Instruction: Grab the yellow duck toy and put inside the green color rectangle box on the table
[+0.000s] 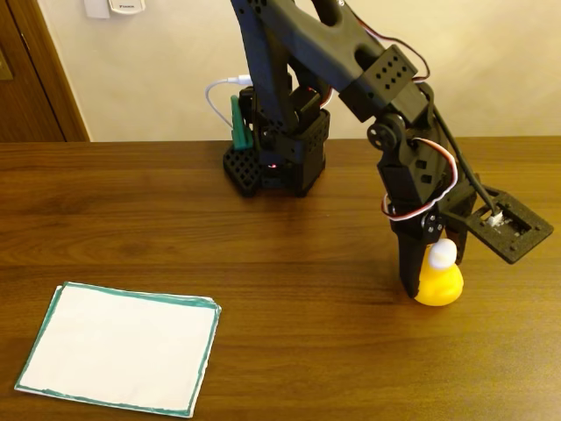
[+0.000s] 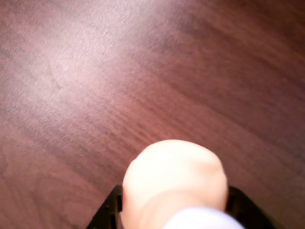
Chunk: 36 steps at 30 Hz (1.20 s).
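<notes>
My gripper (image 1: 428, 282) is down at the yellow duck toy (image 1: 440, 279) on the table (image 1: 289, 263), fingers either side; cannot tell if clenched. Duck sits right of frame, well apart from the green color rectangle box (image 1: 118, 349). Lift, carry, placement remain.

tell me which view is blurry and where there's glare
Wrist view: the yellow duck toy is soft, washed out pale, with a hazy light patch on the table. Fixed view: sharp, warm light, duck properly yellow, mild sheen on the wood.
</notes>
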### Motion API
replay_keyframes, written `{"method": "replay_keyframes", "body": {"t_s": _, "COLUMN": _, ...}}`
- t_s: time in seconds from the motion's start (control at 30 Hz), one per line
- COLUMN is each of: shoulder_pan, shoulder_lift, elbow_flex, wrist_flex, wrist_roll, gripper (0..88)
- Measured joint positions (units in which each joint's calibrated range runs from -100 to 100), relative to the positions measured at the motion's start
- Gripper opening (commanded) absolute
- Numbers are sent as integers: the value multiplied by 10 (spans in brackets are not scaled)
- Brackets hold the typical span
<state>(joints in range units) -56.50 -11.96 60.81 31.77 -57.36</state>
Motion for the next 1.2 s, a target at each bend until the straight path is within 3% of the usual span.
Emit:
{"method": "replay_keyframes", "body": {"t_s": 0.1, "shoulder_pan": 0, "shoulder_lift": 0, "elbow_flex": 23, "wrist_flex": -35, "wrist_roll": -4, "gripper": 59}}
{"method": "replay_keyframes", "body": {"t_s": 0.2, "shoulder_pan": 3, "shoulder_lift": -24, "elbow_flex": 39, "wrist_flex": -39, "wrist_roll": -6, "gripper": 41}}
{"method": "replay_keyframes", "body": {"t_s": 0.4, "shoulder_pan": 58, "shoulder_lift": -198, "elbow_flex": -13, "wrist_flex": 229, "wrist_roll": 28, "gripper": 24}}
{"method": "replay_keyframes", "body": {"t_s": 0.57, "shoulder_pan": 250, "shoulder_lift": -241, "elbow_flex": -224, "wrist_flex": 489, "wrist_roll": 128, "gripper": 24}}
{"method": "replay_keyframes", "body": {"t_s": 0.63, "shoulder_pan": 342, "shoulder_lift": -241, "elbow_flex": -262, "wrist_flex": 529, "wrist_roll": 167, "gripper": 24}}
{"method": "replay_keyframes", "body": {"t_s": 0.87, "shoulder_pan": 649, "shoulder_lift": -179, "elbow_flex": -253, "wrist_flex": 470, "wrist_roll": 273, "gripper": 30}}
{"method": "replay_keyframes", "body": {"t_s": 1.07, "shoulder_pan": 767, "shoulder_lift": -46, "elbow_flex": -250, "wrist_flex": 343, "wrist_roll": 305, "gripper": 31}}
{"method": "replay_keyframes", "body": {"t_s": 1.2, "shoulder_pan": 801, "shoulder_lift": 36, "elbow_flex": -227, "wrist_flex": 258, "wrist_roll": 313, "gripper": 35}}
